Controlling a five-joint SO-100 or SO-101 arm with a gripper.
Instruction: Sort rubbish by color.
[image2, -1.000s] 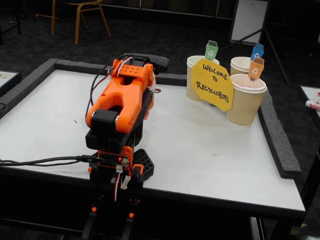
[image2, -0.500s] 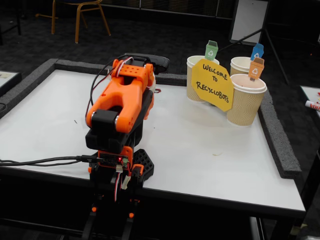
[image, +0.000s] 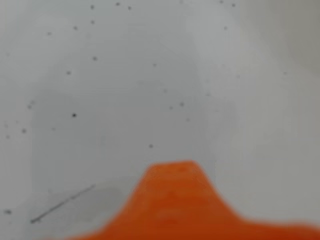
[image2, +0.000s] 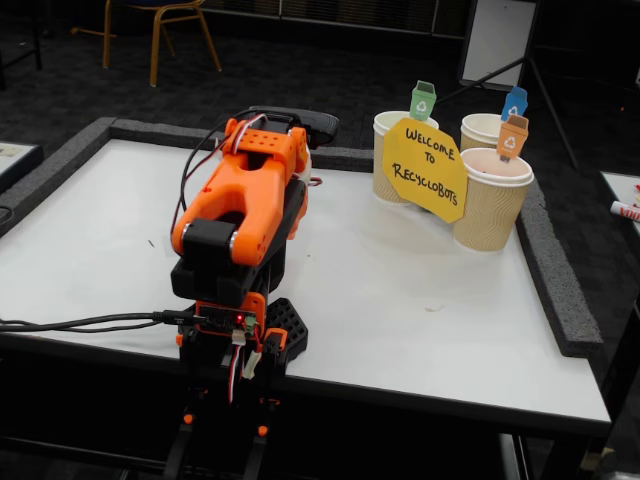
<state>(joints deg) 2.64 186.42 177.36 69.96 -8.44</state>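
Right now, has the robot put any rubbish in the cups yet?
No rubbish shows anywhere on the table. The arm is folded up and the wrist view shows only bare table, so nothing seems to be in hand. The three cups stand with green, blue and orange tags; their insides cannot be seen, so what is done or left is unclear.

No rubbish can be made out in either view: the wrist view takes in only a speckled white stretch of table (image2: 420, 290), and the fixed view shows no crumpled lump on that surface. The insides of the three tan ribbed cups (image2: 490, 205) at the far right corner are hidden from this angle, so their contents cannot be told
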